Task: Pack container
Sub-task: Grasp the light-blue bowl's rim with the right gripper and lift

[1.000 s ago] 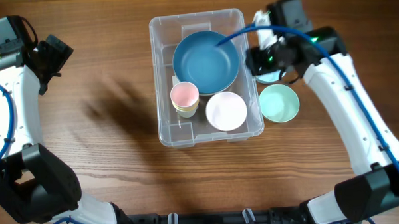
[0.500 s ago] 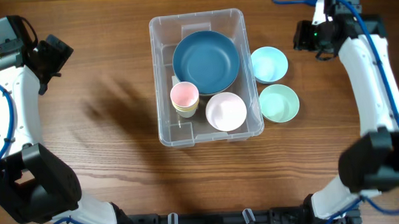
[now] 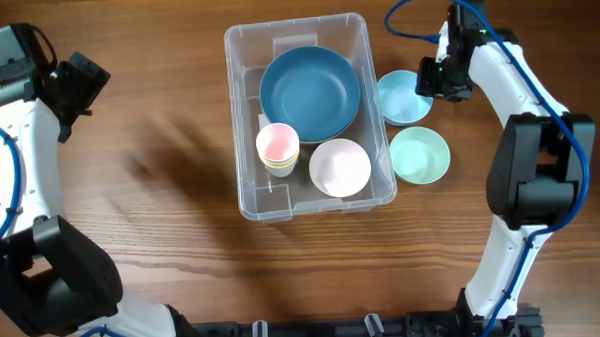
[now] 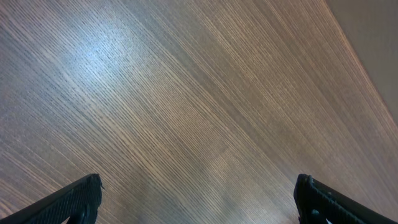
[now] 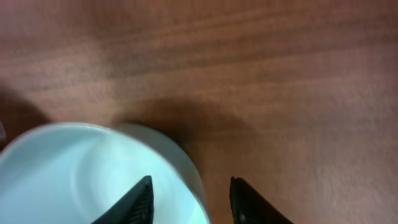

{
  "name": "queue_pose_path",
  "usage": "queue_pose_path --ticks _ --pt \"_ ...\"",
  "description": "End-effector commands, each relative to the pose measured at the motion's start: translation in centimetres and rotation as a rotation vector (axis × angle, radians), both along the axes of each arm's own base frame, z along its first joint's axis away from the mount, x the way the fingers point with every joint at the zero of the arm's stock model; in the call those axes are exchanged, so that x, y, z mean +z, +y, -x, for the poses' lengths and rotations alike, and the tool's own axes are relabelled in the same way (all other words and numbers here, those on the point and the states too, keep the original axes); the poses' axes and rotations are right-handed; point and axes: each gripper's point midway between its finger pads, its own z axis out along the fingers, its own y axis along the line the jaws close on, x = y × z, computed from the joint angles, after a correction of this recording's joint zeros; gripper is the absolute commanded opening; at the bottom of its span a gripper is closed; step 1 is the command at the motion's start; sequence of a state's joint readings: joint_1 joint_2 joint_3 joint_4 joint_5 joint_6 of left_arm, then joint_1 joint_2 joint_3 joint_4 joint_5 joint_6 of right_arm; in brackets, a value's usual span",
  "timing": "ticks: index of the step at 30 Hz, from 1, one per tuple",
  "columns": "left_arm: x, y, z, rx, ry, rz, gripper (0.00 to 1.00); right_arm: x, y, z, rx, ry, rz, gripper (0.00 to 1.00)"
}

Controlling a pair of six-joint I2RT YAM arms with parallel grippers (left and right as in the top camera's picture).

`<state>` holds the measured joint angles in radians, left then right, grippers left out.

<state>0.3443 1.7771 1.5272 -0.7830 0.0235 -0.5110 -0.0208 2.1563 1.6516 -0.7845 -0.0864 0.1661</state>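
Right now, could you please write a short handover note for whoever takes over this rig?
Left gripper: open, empty, over the bare wooden table at far left.
Right gripper: open, fingers straddling the rim of the light blue round bowl, not clamped.
Clear plastic rectangular container: mid-table, holding the dark blue plate, the pink-topped stack of cups and the pale pink bowl.
Done: those three are packed.
Left: the light blue round bowl and the mint green bowl, both on the table beside the container.
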Motion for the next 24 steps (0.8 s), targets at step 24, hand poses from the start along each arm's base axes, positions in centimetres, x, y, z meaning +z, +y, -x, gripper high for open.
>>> queue_pose_path --ticks 24 --pt "0.0 0.2 -0.2 -0.002 -0.002 -0.002 1.00 11.7 -6.2 -0.1 -0.147 -0.194 0.032 0.04"
